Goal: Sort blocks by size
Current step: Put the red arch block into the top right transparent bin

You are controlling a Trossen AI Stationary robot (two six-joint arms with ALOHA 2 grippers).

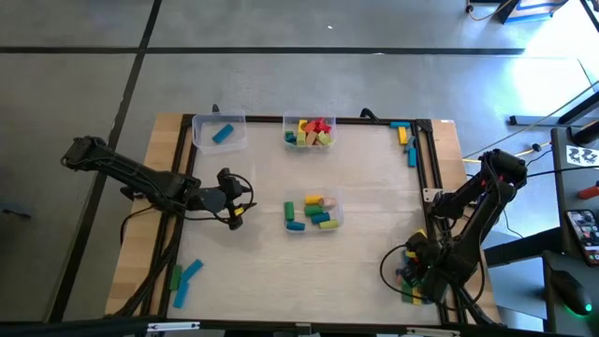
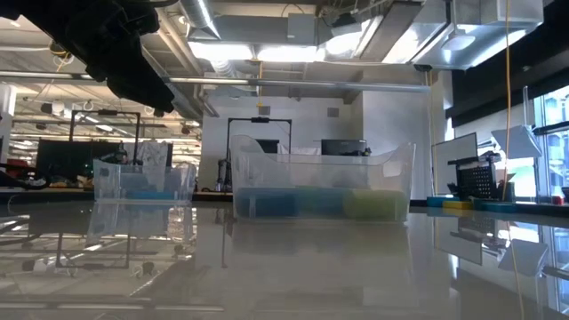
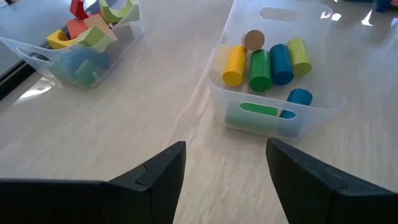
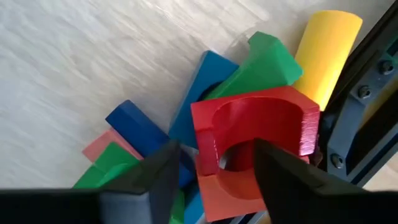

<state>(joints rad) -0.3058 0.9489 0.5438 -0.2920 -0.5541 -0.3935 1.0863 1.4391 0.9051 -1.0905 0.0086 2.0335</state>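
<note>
A pile of blocks (image 1: 412, 281) lies at the table's near right corner. In the right wrist view a red arch block (image 4: 267, 118) tops it, over blue (image 4: 202, 93), green (image 4: 264, 65) and yellow (image 4: 326, 50) blocks. My right gripper (image 4: 214, 152) points down over the pile, open, one finger outside the arch's wall and the other over its hollow. My left gripper (image 3: 227, 162) hovers open left of the middle tub (image 1: 314, 212), which holds cylinder blocks (image 3: 267, 59). My right gripper comes from above with one finger (image 4: 158, 177) outside the red arch's one leg (image 4: 205, 146) and the other finger (image 4: 286, 177) over its hollow. I cannot tell whether either finger touches the block. The arch rests on the pile.
Two more clear tubs stand at the far edge: one (image 1: 219, 131) with a blue block, one (image 1: 311, 131) with mixed blocks. Loose blocks lie near left (image 1: 185, 276) and far right (image 1: 404, 139). A dark frame rail (image 4: 364, 124) runs right beside the pile.
</note>
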